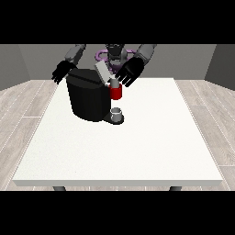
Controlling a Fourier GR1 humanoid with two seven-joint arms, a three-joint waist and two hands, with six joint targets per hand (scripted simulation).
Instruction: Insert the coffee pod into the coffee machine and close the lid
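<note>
A black coffee machine (87,98) stands on the white table (137,137) at the far left of middle. Its grey lid (103,72) is tilted up and open above a red pod holder (116,92). A small grey pod (113,82) sits at the top of the red holder. The hand at the view's right (129,72) hovers just above and beside the lid and pod, fingers spread and straight. The hand at the view's left (61,72) hangs behind the machine's left top corner, fingers relaxed, holding nothing.
A small grey cup (116,113) rests on the machine's drip base (111,120). The table's near and right parts stretch out in front of the machine. Wooden floor surrounds the table.
</note>
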